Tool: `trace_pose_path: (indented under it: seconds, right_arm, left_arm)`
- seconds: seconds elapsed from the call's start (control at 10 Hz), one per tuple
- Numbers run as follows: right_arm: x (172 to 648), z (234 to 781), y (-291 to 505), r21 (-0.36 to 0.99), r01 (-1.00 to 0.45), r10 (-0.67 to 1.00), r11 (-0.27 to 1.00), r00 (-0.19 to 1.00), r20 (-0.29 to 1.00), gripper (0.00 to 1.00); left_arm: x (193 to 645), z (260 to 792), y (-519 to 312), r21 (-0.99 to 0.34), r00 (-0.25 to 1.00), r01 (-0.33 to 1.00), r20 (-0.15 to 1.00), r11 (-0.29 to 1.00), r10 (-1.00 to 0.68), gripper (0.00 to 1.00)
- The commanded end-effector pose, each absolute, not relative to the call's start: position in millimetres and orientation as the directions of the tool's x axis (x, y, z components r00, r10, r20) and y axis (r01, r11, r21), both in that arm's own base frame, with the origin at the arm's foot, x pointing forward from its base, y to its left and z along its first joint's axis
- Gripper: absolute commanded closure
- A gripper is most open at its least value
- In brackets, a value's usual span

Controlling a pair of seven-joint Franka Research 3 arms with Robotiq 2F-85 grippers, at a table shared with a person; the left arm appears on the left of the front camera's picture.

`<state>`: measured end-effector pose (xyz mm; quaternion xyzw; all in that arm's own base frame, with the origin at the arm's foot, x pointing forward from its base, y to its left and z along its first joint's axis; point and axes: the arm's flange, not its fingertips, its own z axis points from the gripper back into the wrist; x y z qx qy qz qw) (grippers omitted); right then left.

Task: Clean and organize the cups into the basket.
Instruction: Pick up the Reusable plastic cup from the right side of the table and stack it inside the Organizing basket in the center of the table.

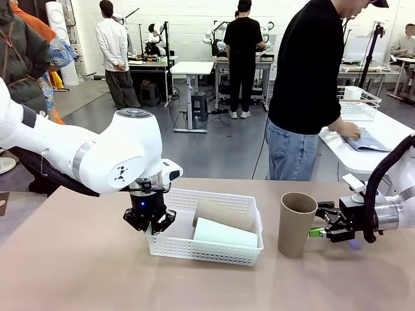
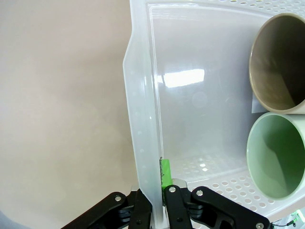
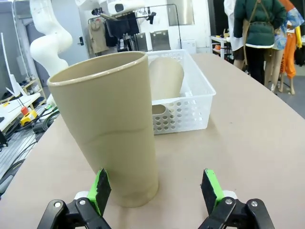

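Note:
The white lattice basket (image 1: 249, 202) sits mid-table and my left gripper (image 1: 150, 221) is shut on its left wall. The left wrist view shows that wall (image 2: 143, 143) pinched between the fingers of the left gripper (image 2: 157, 193). Two cups lie on their sides in the basket, a tan cup (image 1: 224, 212) (image 2: 279, 62) and a mint green cup (image 1: 224, 234) (image 2: 279, 155). Another tan cup (image 1: 297, 223) (image 3: 112, 129) stands upright right of the basket. My right gripper (image 1: 319, 230) (image 3: 156, 188) is open at this cup's base, with the left pad (image 3: 101, 186) beside it.
A person in black stands beyond the table's far right, hands on a grey cloth (image 1: 366, 139) at a side table holding a white wire basket (image 1: 360, 103). Bare brown tabletop (image 1: 78, 265) lies left of and in front of the basket.

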<state>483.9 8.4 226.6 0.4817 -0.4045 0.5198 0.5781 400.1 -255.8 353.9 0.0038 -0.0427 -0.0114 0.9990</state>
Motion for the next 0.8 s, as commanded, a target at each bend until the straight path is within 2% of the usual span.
trace_pose_path:
  seconds: [0.0, 0.7]
  right_arm:
    - [478.1, 227.2, 7.0, 0.121, -0.993, 0.223, -0.016, 0.114, 0.968, 0.00]
    - [473.9, 226.6, 29.8, 0.122, -0.987, 0.258, -0.108, 0.091, 0.962, 0.00]
  left_arm:
    - [399.1, 355.3, -255.8, 0.008, 0.995, 0.019, 0.096, 1.000, -0.020, 1.00]
    - [399.1, 355.3, -255.8, 0.008, 0.995, 0.019, 0.096, 1.000, -0.020, 1.00]
